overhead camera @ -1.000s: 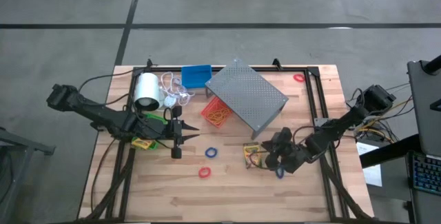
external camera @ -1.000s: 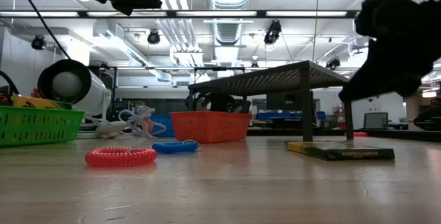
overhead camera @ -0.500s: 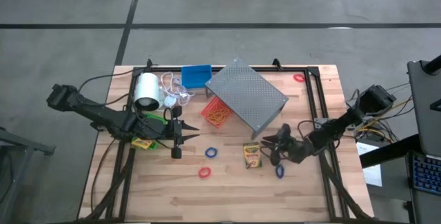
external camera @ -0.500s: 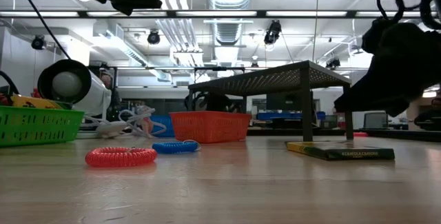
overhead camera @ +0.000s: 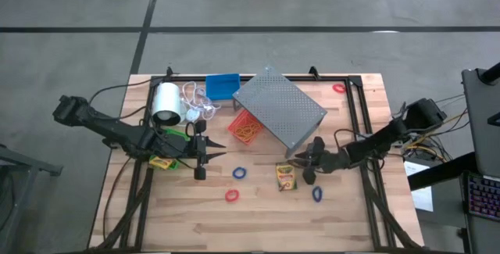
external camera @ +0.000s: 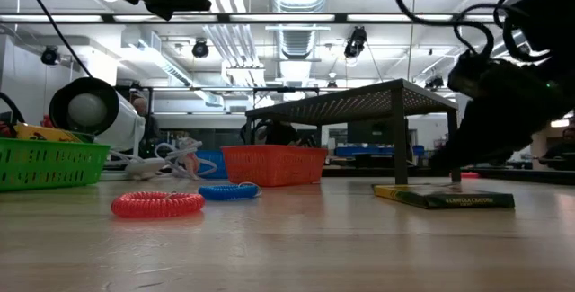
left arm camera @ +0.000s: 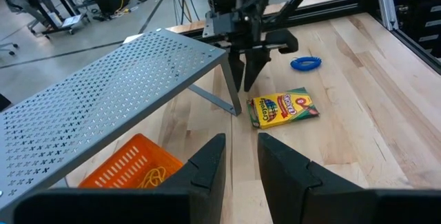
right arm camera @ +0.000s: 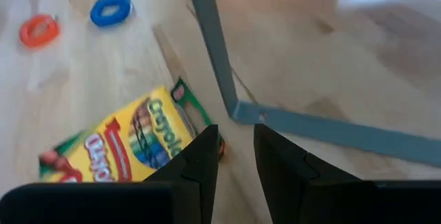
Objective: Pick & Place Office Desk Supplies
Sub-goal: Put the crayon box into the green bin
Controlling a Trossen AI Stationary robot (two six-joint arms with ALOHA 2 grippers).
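The right gripper (overhead camera: 306, 166) hangs just beside the near leg of the grey perforated rack (overhead camera: 279, 110), its fingers a narrow gap apart and holding nothing; a yellow-and-green crayon box (overhead camera: 286, 177) lies flat on the wooden table (overhead camera: 351, 215) close by it, with a blue ring band (overhead camera: 317, 194) a little nearer the front edge; the rack's leg and foot bar stand between this gripper and the red-orange bin (overhead camera: 245, 126) tucked half under the rack; the left gripper (overhead camera: 200, 156) waits over the table's left part, fingers slightly parted and empty, above the green bin (overhead camera: 173, 139), in front of which the second crayon box (overhead camera: 162, 162) lies; a blue band (overhead camera: 239, 173) and a red band (overhead camera: 231, 196) lie between the arms, a further red band (overhead camera: 338, 88) and the blue bin (overhead camera: 223, 86) near the far edge; the white roll (overhead camera: 166, 102) with its cord sits by the green bin; the high view and the left wrist view show yellow bands inside the orange bin; the low view shows the crayon box lying flat.
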